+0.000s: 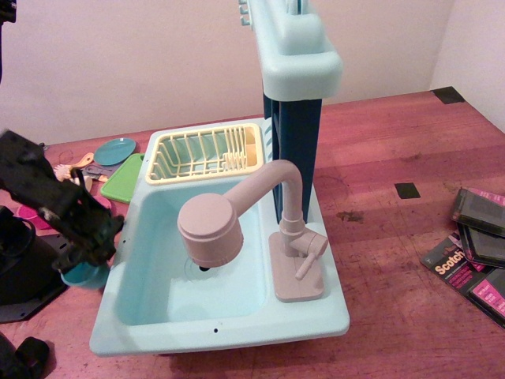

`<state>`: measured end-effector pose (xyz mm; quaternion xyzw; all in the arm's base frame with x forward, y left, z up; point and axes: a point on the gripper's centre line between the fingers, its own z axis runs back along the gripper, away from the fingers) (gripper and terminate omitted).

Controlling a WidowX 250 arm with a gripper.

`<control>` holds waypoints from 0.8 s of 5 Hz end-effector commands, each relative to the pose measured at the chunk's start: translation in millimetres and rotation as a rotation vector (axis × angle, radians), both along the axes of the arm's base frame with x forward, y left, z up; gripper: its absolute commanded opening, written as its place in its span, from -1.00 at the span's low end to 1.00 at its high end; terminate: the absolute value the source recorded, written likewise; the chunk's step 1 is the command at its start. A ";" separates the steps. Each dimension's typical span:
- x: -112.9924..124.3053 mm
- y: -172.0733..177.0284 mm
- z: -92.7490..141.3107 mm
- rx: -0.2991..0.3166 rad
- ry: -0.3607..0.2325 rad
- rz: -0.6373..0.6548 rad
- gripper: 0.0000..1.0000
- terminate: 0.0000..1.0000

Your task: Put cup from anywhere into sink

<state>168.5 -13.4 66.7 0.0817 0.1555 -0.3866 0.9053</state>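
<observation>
One arm: black, entered from the left edge and reached toward the sink's left wall.
Pincer [83, 257]: sat at the arm's lower end, clamped on the cup from above, its dark fingers hiding the cup's upper part.
Cup [82, 275]: small, teal-blue, only its lower body showed beneath the pincer; it was just outside the sink's left rim, near the front corner, and whether it touched the worktop could not be told.
Sink [229, 322]: large, light aqua, with a rectangular basin open toward the camera.
Faucet [237, 209]: beige-pink, its round head hung over the basin from a base on the right rim.
Dish rack [203, 152]: pale yellow, set in the sink's back section.
Green tray [125, 178]: lay flat behind the arm, touching the sink's left back corner.
Blue plate [115, 150]: rested on the worktop beyond the tray.
Worktop [394, 260]: reddish wood, with dark tape packets [473, 253] lying at the right edge.
</observation>
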 end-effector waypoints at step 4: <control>77.3 32.0 92.6 -0.008 -0.181 -0.176 -1.00 -1.00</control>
